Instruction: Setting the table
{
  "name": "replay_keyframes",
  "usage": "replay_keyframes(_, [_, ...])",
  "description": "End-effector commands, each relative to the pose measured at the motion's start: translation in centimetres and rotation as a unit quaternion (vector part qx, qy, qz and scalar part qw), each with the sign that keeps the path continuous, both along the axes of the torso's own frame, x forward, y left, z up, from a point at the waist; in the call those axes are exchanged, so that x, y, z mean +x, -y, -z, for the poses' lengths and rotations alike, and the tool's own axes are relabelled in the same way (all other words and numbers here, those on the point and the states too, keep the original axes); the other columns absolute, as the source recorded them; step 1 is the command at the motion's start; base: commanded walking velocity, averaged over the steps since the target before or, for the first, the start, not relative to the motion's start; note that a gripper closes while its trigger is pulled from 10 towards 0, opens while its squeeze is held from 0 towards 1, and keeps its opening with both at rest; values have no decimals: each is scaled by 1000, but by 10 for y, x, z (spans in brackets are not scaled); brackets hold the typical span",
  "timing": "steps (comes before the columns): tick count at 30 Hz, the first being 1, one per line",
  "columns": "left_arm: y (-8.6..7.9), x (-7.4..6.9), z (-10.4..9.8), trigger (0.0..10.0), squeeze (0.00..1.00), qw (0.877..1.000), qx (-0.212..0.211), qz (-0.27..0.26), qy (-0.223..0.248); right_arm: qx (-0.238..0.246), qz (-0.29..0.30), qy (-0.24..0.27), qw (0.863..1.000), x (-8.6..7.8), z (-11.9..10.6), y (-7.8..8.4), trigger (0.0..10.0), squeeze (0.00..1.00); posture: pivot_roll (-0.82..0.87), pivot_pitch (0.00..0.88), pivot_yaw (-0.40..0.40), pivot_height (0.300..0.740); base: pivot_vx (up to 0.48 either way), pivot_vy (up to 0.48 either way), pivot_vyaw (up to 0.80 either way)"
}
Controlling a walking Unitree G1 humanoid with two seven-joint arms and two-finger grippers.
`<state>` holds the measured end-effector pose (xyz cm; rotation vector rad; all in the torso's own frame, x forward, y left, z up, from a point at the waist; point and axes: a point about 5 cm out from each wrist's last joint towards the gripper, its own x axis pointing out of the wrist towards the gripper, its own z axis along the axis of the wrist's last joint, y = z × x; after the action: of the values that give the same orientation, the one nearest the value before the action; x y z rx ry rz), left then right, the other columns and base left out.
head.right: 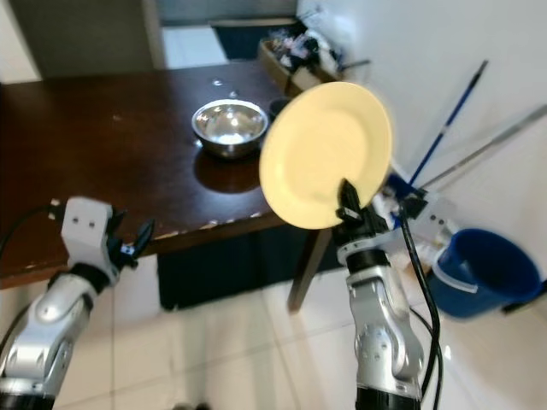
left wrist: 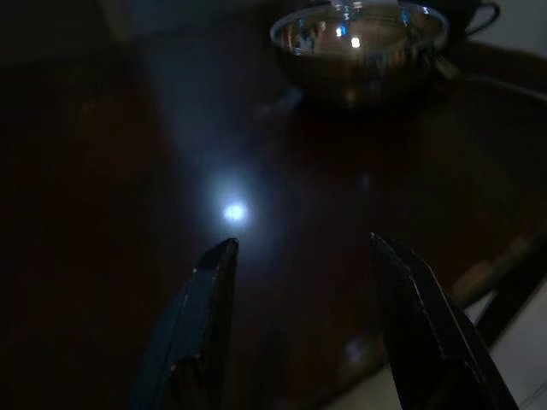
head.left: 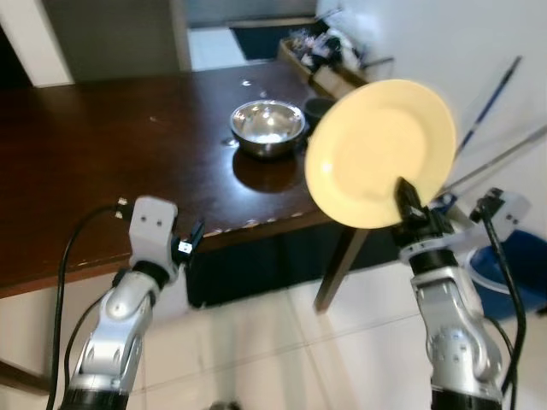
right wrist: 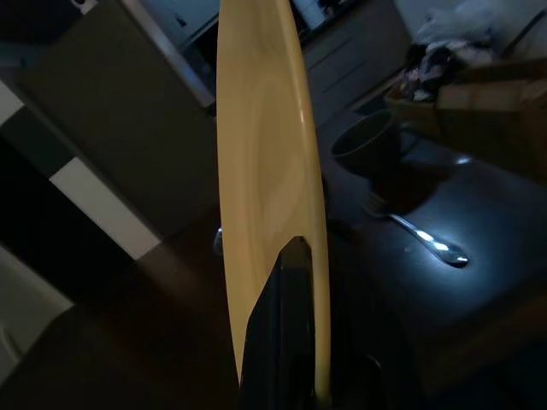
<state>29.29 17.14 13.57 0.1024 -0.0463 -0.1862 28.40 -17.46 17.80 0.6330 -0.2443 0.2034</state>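
A round pale-yellow plate (head.left: 380, 152) is gripped upright by the right gripper (head.left: 407, 198) beside the dark wooden table (head.left: 102, 171); the left gripper (left wrist: 299, 290) is held open

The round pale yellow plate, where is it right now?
The round pale yellow plate is held upright in the right gripper, on the robot's right, raised in front of the dark wooden table's corner, just right of the shiny steel bowl.

no text, label or number can be read anywhere.
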Motion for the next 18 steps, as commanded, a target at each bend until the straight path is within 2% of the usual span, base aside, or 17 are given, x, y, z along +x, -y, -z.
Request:
replay_keyframes(1, [2,-1,2,10000,0,1000,0,3,-6,9,-27,20,999,-4,-6,-4,10000,0,-133,13,69,740,480,0,0])
replay_keyframes(7, [1,-3,3,10000,0,1000,1,3,-9,27,-125,39,991,-15,-12,-24,10000,0,-131,15,69,740,478,0,777])
replay_keyframes(14, [2,-2,3,10000,0,1000,-1,5,-12,51,-173,38,983,-22,-12,-30,10000,0,-134,16,70,740,404,0,0])
replay_keyframes(18, [3,-2,3,10000,0,1000,-4,5,-14,68,-171,33,982,-23,-10,-26,10000,0,-133,16,70,740,0,0,0])
